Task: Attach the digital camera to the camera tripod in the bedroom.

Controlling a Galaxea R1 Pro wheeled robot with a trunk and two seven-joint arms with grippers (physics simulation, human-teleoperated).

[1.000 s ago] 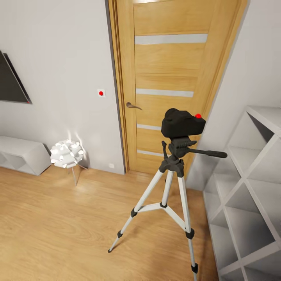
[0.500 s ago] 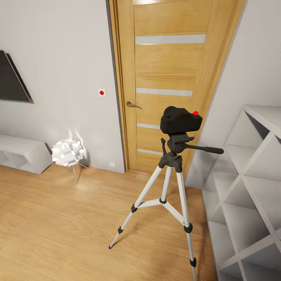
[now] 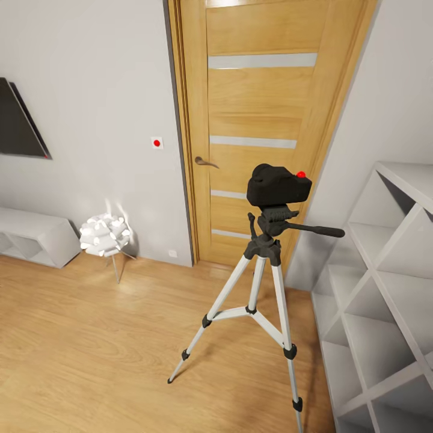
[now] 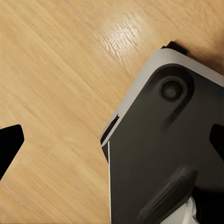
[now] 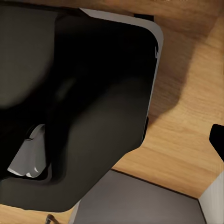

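The digital camera [image 3: 278,185], a chunky black body with a red dot on top, sits on the black head of the camera tripod [image 3: 267,246]. The tripod stands upright on the wood floor in front of the oak door [image 3: 258,102], and its long pan bar [image 3: 316,230] sticks out to the right. In the left wrist view my left gripper [image 4: 112,142] is open over the floor, with nothing between its dark fingertips [image 4: 9,144]. My right gripper [image 5: 112,140] hangs open above the floor, one fingertip [image 5: 217,140] at the frame's edge.
A white cube shelf [image 3: 385,288] stands close to the tripod's right. A white spiky floor lamp [image 3: 103,236] and a low white cabinet [image 3: 30,237] line the left wall under a dark wall panel [image 3: 18,123]. My own dark base [image 4: 163,154] lies under both wrists.
The head view pulled back slightly a second ago, so the tripod looks a bit smaller. The camera stays on the tripod head; nothing has moved in the last half second.
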